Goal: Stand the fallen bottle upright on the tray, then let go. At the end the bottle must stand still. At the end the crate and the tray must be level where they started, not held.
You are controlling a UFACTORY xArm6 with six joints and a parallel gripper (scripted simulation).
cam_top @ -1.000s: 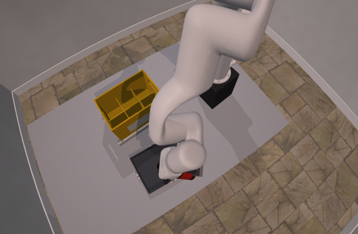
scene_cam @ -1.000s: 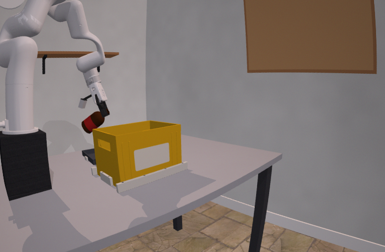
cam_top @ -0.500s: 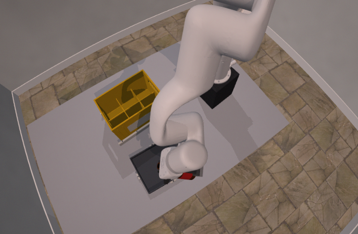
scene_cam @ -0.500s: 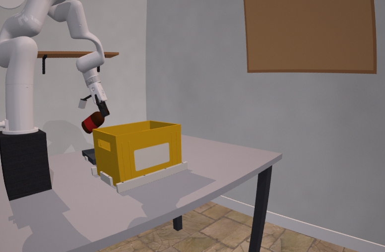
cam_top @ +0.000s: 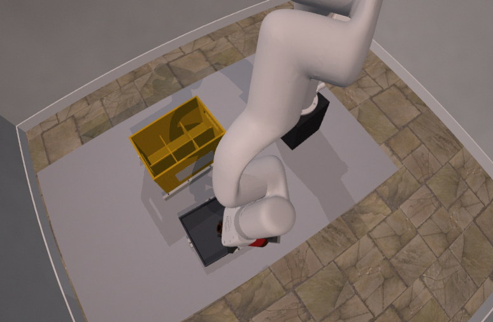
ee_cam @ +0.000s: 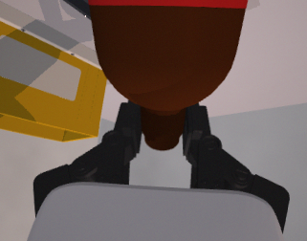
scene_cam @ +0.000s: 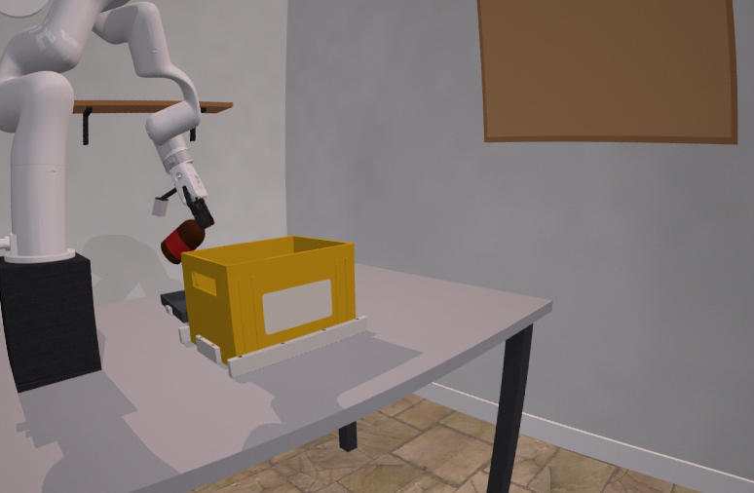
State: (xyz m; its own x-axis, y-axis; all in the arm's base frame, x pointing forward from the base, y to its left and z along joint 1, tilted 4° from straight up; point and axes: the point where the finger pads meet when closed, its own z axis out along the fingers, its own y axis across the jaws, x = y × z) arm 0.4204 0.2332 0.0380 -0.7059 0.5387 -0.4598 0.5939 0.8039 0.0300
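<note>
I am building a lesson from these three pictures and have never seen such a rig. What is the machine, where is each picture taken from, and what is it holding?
It is a white jointed robot arm on a black pedestal, bolted to a grey table. One picture looks down from above, one from the side, one from the wrist. On the table stand a yellow crate and a dark tray. The gripper pinches the neck of a brown bottle with a red label, held tilted in the air above the tray.
</note>
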